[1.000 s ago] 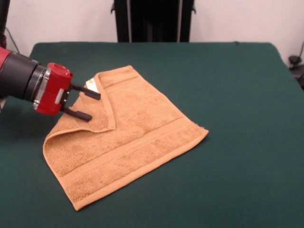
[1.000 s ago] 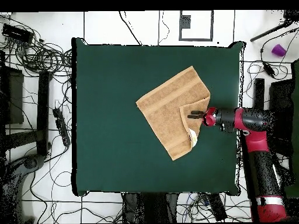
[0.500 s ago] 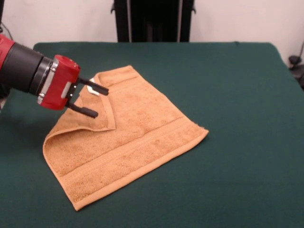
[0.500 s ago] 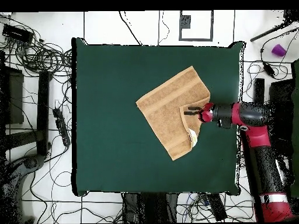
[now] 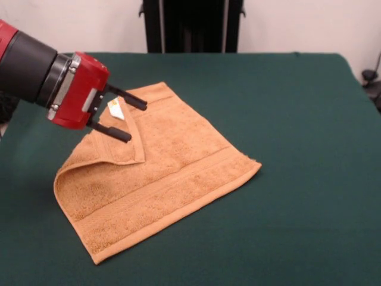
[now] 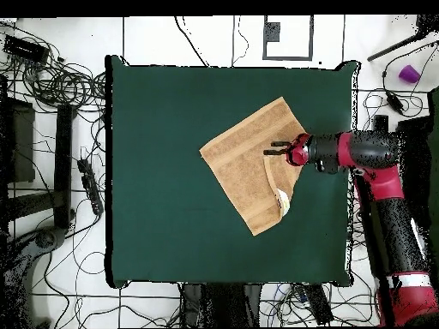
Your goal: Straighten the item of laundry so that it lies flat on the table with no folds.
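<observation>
Towel [image 5: 161, 179] on the green surface [image 5: 297, 119], orange-tan, lying toward the side where the arm [image 5: 30, 65] reaches in, and it's not flat: one corner is folded over onto the top, making a triangular flap [image 5: 122, 143] with its point aimed at the middle of the cloth. A little white label [image 5: 115, 109] peeks out right by that fold. The rest of the towel lies spread, with a woven band running along the near edge in the front view. The hand [image 5: 132, 118] hovers above the folded flap, its two black fingers [image 5: 113, 131] pointing across the towel, spread apart with nothing between them. From overhead, the hand [image 6: 276, 148] sits over the towel's [image 6: 244, 167] edge nearest the arm [image 6: 369, 154].
</observation>
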Robot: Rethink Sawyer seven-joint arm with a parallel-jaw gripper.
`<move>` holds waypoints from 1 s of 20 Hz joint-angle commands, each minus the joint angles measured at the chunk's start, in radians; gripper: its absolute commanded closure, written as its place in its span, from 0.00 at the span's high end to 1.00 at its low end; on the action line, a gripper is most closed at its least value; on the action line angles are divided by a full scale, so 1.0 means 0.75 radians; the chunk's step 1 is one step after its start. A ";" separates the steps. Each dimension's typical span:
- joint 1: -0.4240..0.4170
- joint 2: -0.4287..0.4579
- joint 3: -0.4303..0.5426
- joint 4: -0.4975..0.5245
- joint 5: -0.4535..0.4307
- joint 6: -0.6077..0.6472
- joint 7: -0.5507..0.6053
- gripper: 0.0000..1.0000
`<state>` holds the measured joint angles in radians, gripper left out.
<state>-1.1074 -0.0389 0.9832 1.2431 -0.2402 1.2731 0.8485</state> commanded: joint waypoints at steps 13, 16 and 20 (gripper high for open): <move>-0.004 0.247 0.022 -0.043 0.069 -0.008 -0.265 1.00; -0.021 0.254 0.015 -0.046 0.054 0.033 -0.287 1.00; -0.040 0.268 0.008 -0.072 0.033 0.099 -0.338 1.00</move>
<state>-1.1777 0.0761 0.9980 1.2296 -0.2308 1.2639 0.8485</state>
